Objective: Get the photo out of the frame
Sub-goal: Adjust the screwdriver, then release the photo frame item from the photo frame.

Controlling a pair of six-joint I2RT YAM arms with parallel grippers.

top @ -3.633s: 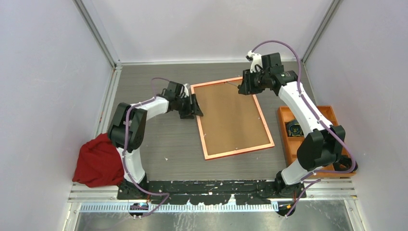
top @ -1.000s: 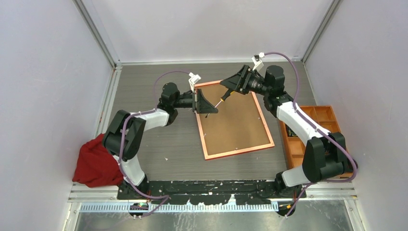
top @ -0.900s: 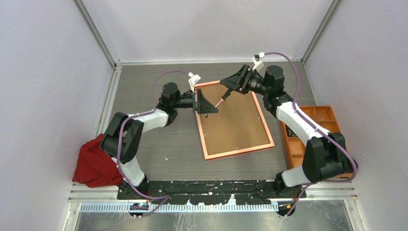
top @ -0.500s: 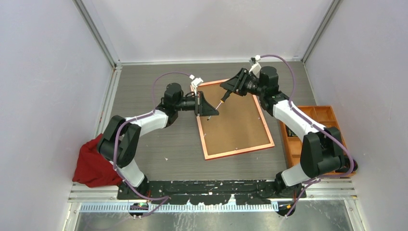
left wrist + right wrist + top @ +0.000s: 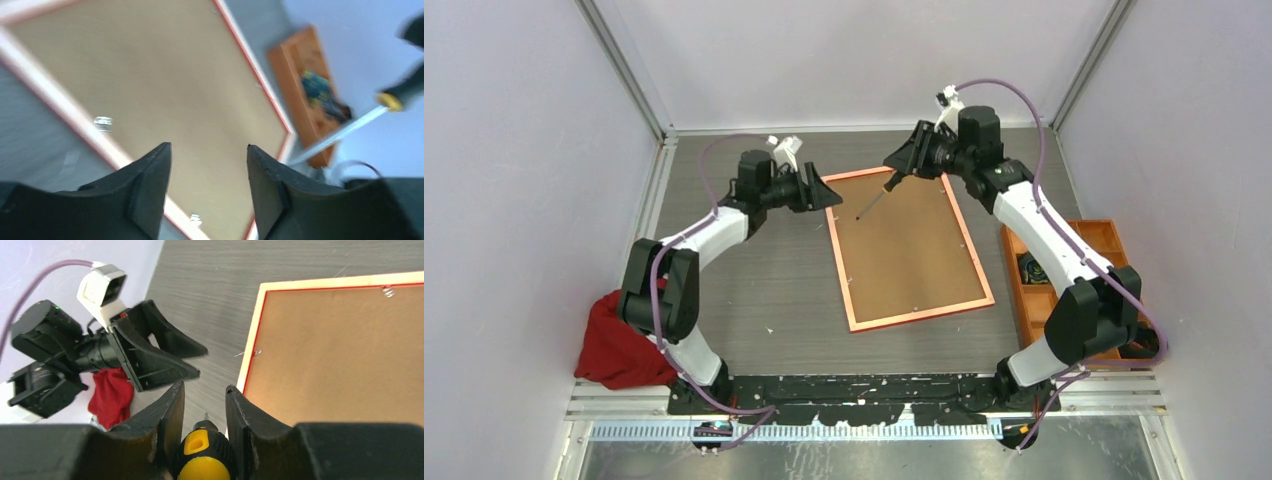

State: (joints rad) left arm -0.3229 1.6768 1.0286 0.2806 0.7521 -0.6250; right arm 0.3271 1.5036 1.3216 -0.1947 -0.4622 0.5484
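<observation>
The frame (image 5: 839, 260) lies face down on the table, its orange-looking rim (image 5: 252, 335) around a brown backing board (image 5: 914, 250). The photo is hidden under the board. My left gripper (image 5: 824, 190) hovers by the frame's far left corner. It is open with nothing between its fingers (image 5: 208, 146), and the board (image 5: 160, 85) shows below. My right gripper (image 5: 899, 160) is above the frame's far edge. It is shut (image 5: 204, 386) on the yellow-and-black handle of a screwdriver (image 5: 202, 460), whose shaft (image 5: 874, 203) slants down over the board.
An orange compartment tray (image 5: 1114, 240) holding small items stands at the right, beside the right arm. A red cloth (image 5: 629, 335) lies bunched at the near left. Small metal clips (image 5: 102, 121) sit along the frame's inner edge. Enclosure walls close in three sides.
My left gripper has opened and drawn back to the left, off the board, to the frame's far corner. The right gripper has pulled slightly toward the far edge with the screwdriver.
</observation>
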